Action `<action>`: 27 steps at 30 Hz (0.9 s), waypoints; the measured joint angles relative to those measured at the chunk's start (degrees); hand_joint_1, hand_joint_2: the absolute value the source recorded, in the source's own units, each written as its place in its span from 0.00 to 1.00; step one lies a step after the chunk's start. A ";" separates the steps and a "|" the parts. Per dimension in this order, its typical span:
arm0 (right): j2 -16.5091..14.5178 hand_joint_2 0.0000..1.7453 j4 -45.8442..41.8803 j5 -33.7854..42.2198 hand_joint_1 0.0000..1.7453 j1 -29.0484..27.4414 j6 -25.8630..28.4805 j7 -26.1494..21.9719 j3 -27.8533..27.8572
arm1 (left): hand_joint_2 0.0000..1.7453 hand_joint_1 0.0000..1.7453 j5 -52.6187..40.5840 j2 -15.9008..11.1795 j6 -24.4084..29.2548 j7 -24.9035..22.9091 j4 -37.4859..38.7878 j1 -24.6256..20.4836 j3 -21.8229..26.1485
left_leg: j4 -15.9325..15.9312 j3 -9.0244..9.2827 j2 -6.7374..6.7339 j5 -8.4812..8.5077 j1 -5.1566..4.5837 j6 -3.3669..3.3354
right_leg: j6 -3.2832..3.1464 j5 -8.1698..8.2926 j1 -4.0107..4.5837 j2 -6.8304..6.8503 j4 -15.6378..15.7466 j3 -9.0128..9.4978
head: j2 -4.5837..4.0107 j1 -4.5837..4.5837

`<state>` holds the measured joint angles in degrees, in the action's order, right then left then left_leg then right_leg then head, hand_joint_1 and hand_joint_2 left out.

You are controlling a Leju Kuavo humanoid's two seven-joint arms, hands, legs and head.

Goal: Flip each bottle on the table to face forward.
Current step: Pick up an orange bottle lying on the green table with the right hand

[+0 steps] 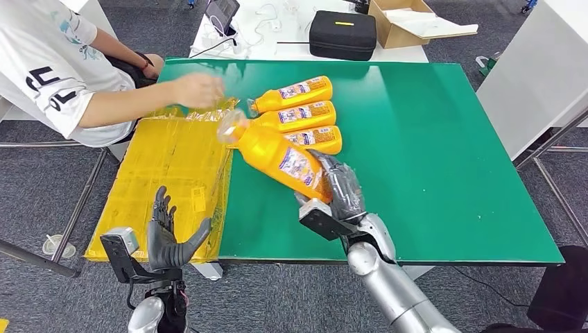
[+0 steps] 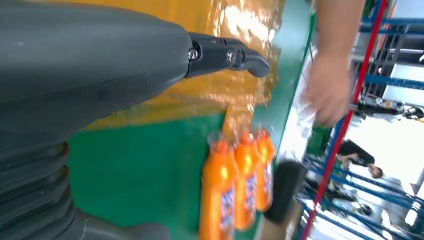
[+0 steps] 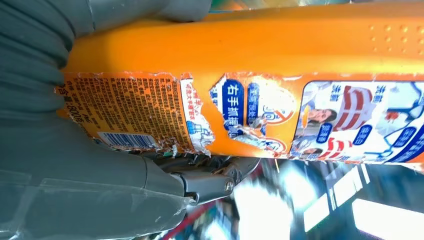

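Note:
My right hand [image 1: 338, 189] grips a large orange bottle [image 1: 280, 157] by its base, holding it tilted above the green table [image 1: 430, 152], cap end toward the far left. Up close, the held bottle [image 3: 260, 55] shows a torn label and my right hand [image 3: 75, 165] wrapped around it. Three more orange bottles lie side by side on the table: far [image 1: 295, 93], middle [image 1: 298, 116] and near [image 1: 317, 139], also seen as a row of bottles [image 2: 237, 180]. My left hand [image 1: 166, 236] is open, fingers spread, raised before the table's near left edge; its thumb [image 2: 225, 55] is seen close up.
A person sits at the far left, a hand [image 1: 197, 90] reaching over crumpled clear wrap near the bottles' caps. Flat yellow film covers the table's left side. A black case [image 1: 342, 33] and a cardboard box [image 1: 409, 21] stand on the white table behind.

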<state>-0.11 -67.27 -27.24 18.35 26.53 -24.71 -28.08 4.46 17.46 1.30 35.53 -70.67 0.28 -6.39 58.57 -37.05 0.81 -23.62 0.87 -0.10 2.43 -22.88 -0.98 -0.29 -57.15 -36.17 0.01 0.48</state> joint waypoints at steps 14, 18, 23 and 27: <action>-7.73 1.00 -5.97 7.07 1.00 -11.65 -1.94 -13.03 12.26 | 1.00 0.00 11.15 -1.62 -12.84 -4.39 -4.19 -2.60 -4.33 | 0.00 0.03 -0.01 0.01 -0.03 0.00 | 0.00 0.05 -0.03 -0.03 0.00 0.00 | -0.01 0.00; -8.68 1.00 -4.03 6.86 1.00 -11.65 -4.43 -13.38 12.57 | 1.00 0.00 12.04 -2.03 -14.73 -4.80 -4.38 -2.70 -5.11 | 0.00 0.03 -0.02 0.01 -0.02 0.00 | 0.00 0.04 -0.02 -0.04 0.00 -0.01 | 0.00 -0.01; -11.34 1.00 3.05 3.34 1.00 -10.67 -5.87 -14.79 10.64 | 1.00 0.00 12.38 -2.32 -16.72 -5.39 -4.35 -3.12 -7.24 | 0.00 0.01 -0.03 0.01 -0.03 0.00 | 0.00 0.04 -0.02 -0.04 0.00 -0.01 | 0.00 -0.01; -13.18 1.00 8.68 0.93 1.00 -8.43 -5.34 -14.19 7.73 | 1.00 0.00 12.17 -2.46 -17.08 -5.85 -3.70 -3.87 -8.43 | 0.00 0.03 -0.06 0.03 -0.02 0.01 | 0.00 0.05 -0.02 -0.03 0.00 -0.01 | -0.01 -0.01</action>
<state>-13.30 -58.58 -26.31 9.92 21.20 -38.90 -20.36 16.63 15.01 -15.78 29.68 -74.37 -3.59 -14.82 58.57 -37.02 0.75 -23.58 0.85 -0.08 2.42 -22.83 -1.00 -0.32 -57.15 -36.17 0.00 0.47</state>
